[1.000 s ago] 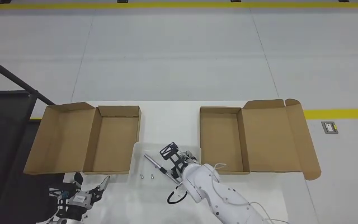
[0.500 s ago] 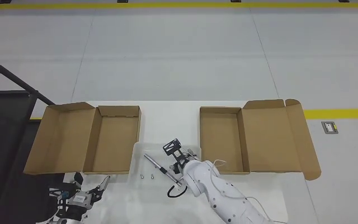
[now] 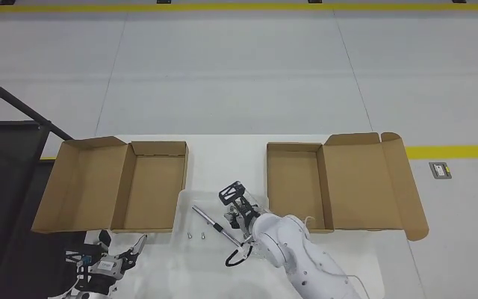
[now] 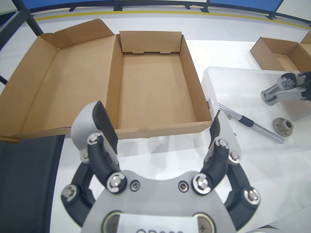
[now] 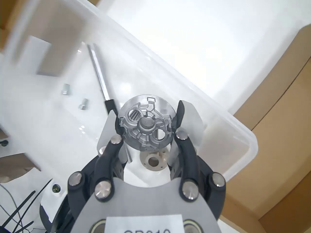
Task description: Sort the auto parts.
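We are finding the right gripper pinching a cast metal disc by its rim; a slip is looking possible; the left gripper is standing wide, empty.

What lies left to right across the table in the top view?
Open left cardboard box → two small bolts → right gripper, shut on a round metal part → open right cardboard box. The rod overlaps the bolts and gripper, so it is left out.
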Robot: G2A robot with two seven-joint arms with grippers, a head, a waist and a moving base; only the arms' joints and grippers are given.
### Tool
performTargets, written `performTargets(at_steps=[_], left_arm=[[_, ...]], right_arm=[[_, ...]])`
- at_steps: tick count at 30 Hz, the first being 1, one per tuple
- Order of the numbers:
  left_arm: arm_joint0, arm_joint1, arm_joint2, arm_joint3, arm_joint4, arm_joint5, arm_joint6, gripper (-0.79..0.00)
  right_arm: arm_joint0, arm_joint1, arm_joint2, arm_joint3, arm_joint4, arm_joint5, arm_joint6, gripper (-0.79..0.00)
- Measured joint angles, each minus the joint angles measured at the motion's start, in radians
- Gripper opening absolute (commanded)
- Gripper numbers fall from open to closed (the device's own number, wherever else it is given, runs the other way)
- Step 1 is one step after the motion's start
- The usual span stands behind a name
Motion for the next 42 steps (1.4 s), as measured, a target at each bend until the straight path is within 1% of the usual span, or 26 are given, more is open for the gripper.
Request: performTargets(at_steps=[2, 5, 8, 16, 18, 19, 21, 24, 26, 28, 32, 35, 38, 42], left_arm=[[0.000, 0.000, 0.000, 0.000, 0.000, 0.000, 0.000, 0.000], [0.000, 0.000, 0.000, 0.000, 0.000, 0.000, 0.000, 0.000], [0.000, 0.000, 0.000, 0.000, 0.000, 0.000, 0.000, 0.000], [0.000, 0.000, 0.000, 0.000, 0.000, 0.000, 0.000, 0.000], [0.000, 0.000, 0.000, 0.000, 0.000, 0.000, 0.000, 0.000], [0.000, 0.000, 0.000, 0.000, 0.000, 0.000, 0.000, 0.000], [0.000, 0.000, 0.000, 0.000, 0.000, 0.000, 0.000, 0.000], [0.000, 0.000, 0.000, 0.000, 0.000, 0.000, 0.000, 0.000], [0.000, 0.000, 0.000, 0.000, 0.000, 0.000, 0.000, 0.000], [0.000, 0.000, 0.000, 0.000, 0.000, 0.000, 0.000, 0.000], [0.000, 0.000, 0.000, 0.000, 0.000, 0.000, 0.000, 0.000], [0.000, 0.000, 0.000, 0.000, 0.000, 0.000, 0.000, 0.000], [0.000, 0.000, 0.000, 0.000, 0.000, 0.000, 0.000, 0.000], [0.000, 0.000, 0.000, 0.000, 0.000, 0.000, 0.000, 0.000]], right_arm=[[-0.058, 0.020, 0.070, -0.114, 0.026, -0.077, -0.025, -0.785], [-0.135, 0.043, 0.162, -0.251, 0.026, -0.158, -0.052, -0.785], [-0.184, 0.052, 0.197, -0.347, -0.008, -0.185, -0.074, -0.785], [-0.178, 0.052, 0.194, -0.332, -0.005, -0.182, -0.075, -0.785], [-0.181, 0.048, 0.193, -0.317, 0.020, -0.153, -0.113, -0.785], [-0.176, 0.045, 0.194, -0.303, 0.025, -0.120, -0.142, -0.785], [-0.149, 0.034, 0.193, -0.261, 0.010, -0.004, -0.220, -0.785], [-0.093, 0.016, 0.176, -0.173, -0.052, 0.187, -0.325, -0.785], [-0.035, 0.004, 0.169, -0.084, -0.053, 0.276, -0.349, -0.785], [0.028, -0.004, 0.174, 0.016, -0.053, 0.328, -0.341, -0.785], [0.187, -0.025, 0.157, 0.295, -0.078, 0.399, -0.284, -0.785], [0.271, -0.040, 0.141, 0.461, -0.076, 0.424, -0.264, -0.785], [0.322, -0.051, 0.139, 0.583, -0.055, 0.421, -0.259, -0.785], [0.356, -0.060, 0.142, 0.685, -0.036, 0.416, -0.250, -0.785]])
